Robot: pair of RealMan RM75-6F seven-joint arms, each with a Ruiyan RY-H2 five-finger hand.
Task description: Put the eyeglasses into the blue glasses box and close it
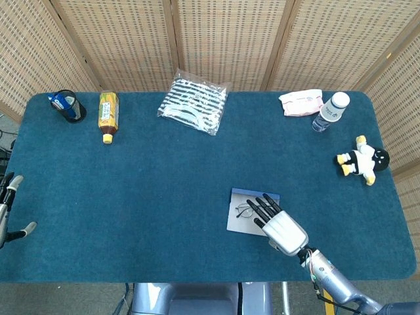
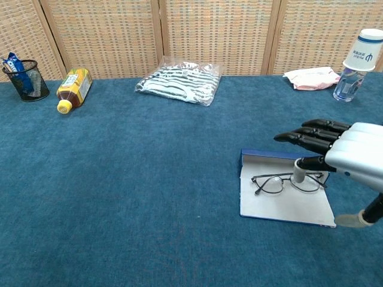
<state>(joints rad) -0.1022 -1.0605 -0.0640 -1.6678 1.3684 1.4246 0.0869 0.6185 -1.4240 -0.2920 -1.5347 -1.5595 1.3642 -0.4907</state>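
Note:
The eyeglasses [image 2: 287, 181] lie folded on the pale inner face of the blue glasses box [image 2: 281, 206], which lies flat and open right of the table's middle. From the head view the eyeglasses [image 1: 245, 210] sit on the box [image 1: 244, 224], partly covered by my right hand [image 1: 280, 226]. That right hand [image 2: 347, 152] hovers above the box's right side with fingers stretched out and apart, holding nothing. My left hand [image 1: 8, 209] shows only at the far left table edge, fingers apart and empty.
Along the back stand a black mesh cup [image 1: 68, 105], a lying yellow tea bottle [image 1: 108, 115], a bagged striped cloth [image 1: 193, 105], a pink packet [image 1: 300, 102] and a water bottle [image 1: 330, 111]. A plush toy [image 1: 361, 159] lies at the right edge.

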